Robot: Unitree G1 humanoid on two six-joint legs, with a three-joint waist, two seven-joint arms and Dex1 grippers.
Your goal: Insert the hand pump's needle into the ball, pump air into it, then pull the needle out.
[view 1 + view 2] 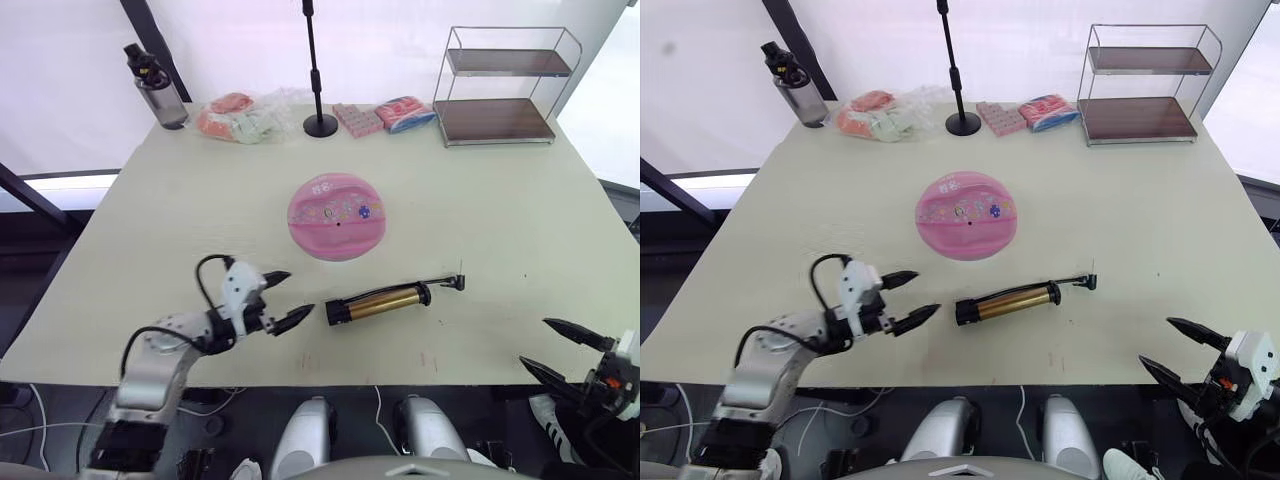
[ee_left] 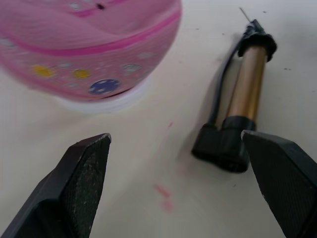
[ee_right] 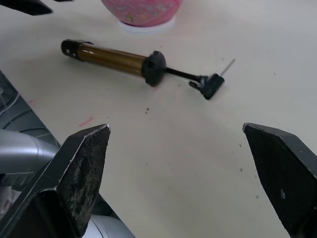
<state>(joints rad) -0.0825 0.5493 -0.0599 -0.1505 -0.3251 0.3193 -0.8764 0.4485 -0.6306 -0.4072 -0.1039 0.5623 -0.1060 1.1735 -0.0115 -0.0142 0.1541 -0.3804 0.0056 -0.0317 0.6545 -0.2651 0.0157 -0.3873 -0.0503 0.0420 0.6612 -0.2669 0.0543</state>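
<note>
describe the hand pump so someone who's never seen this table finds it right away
On the pale table, find the pink ball at the middle. Just nearer the robot lies the hand pump, flat, right of the open left gripper. It is the only shiny gold-bronze cylinder, with black ends and a thin hose.

The ball [image 1: 337, 216] is pink with darker pink stripes and small yellow, blue and white motifs. The pump [image 1: 378, 302] has a gold-bronze barrel and black caps. The worktop [image 1: 520, 230] is pale cream.
</note>
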